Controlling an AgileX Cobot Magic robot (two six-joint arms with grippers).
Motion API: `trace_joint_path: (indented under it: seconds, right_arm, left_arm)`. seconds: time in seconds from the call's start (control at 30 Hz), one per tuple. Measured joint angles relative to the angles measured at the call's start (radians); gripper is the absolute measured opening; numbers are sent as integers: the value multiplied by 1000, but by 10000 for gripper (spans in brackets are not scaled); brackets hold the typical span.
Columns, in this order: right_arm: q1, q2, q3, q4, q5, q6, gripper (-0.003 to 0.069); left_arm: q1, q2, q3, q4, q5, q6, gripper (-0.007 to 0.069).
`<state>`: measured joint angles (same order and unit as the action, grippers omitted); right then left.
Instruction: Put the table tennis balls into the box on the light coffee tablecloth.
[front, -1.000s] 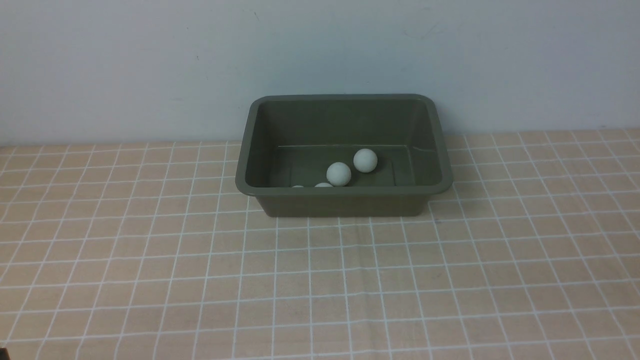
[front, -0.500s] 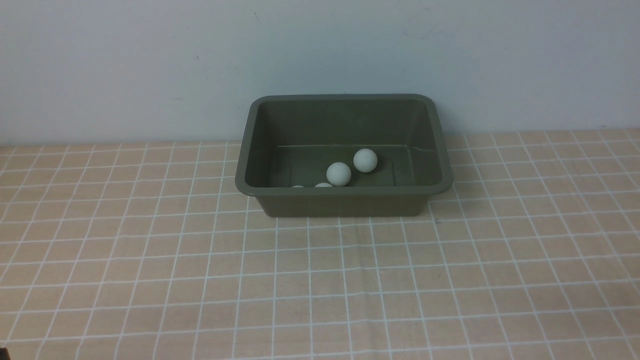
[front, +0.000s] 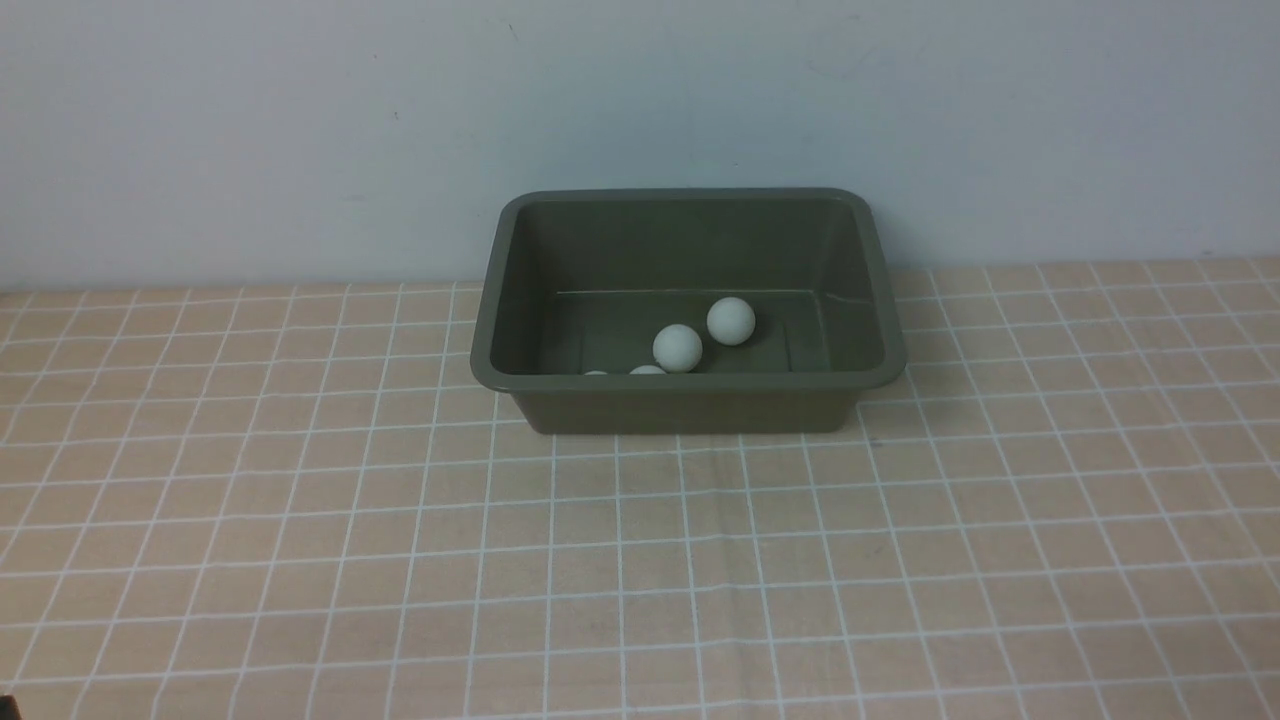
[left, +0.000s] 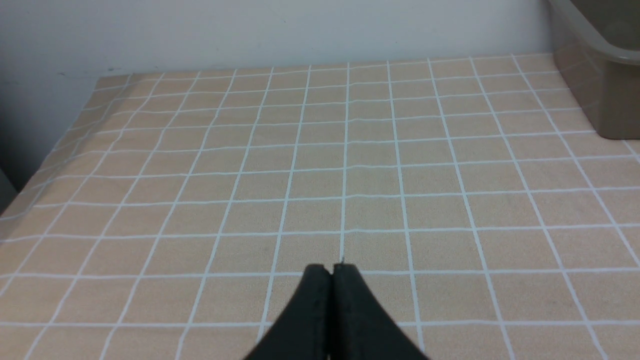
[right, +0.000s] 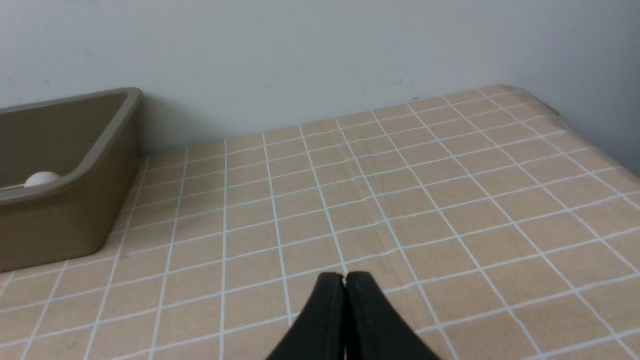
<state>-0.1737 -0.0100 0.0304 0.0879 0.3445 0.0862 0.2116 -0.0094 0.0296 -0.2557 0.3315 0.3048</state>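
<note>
The dark olive-green box (front: 520, 300) stands on the light coffee tablecloth (front: 640, 560) by the back wall. Inside it lie white table tennis balls: one (front: 731, 321) right of centre, one (front: 678, 348) beside it, and two (front: 647, 370) (front: 595, 373) mostly hidden behind the near rim. The box's corner shows in the left wrist view (left: 600, 100). In the right wrist view the box (right: 60, 220) holds one visible ball (right: 41, 178). My left gripper (left: 331, 270) is shut and empty above the cloth. My right gripper (right: 344, 277) is shut and empty above the cloth. Neither arm shows in the front view.
A pale wall rises behind the table. The cloth's left edge (left: 30, 180) drops off in the left wrist view; its far right corner (right: 545, 107) shows in the right wrist view.
</note>
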Motion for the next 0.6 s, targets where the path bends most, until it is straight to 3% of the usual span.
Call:
trace_joint_path:
  seconds: [0.6]
  right_arm:
    - [0,0,-2,0,27,-2,-16]
  left_arm:
    - [0,0,0,0,0,0,-69]
